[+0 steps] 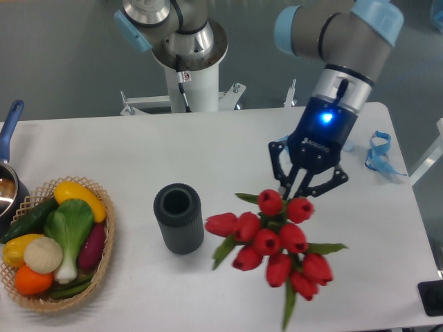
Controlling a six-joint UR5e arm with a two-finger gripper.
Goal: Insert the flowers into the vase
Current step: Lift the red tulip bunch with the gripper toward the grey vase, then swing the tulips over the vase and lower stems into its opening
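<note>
My gripper has its fingers drawn in on the top of the flowers, gripping the bunch just behind the two uppermost red heads; the exact contact is hidden by the blooms. The bunch hangs from the fingers, slightly motion-blurred, red heads clustered, green leaves sticking out left and right, and a leaf trailing down toward the near table edge. Long axis runs from the gripper down and slightly right toward me, stems at the gripper end, heads nearest the camera.

The vase stands upright to the left of the flowers, mouth open upward, apart from the bunch; the leftmost tulip is just beside its right side, not touching as far as I can tell. Nothing sits between them.

Far left of the vase is a wicker basket holding vegetables. Beyond it, at the left edge, is a pot with a blue handle. Right of the gripper there's a blue ribbon on the white table. Behind the vase, past the far table edge, is a white robot pedestal against a grey floor.
</note>
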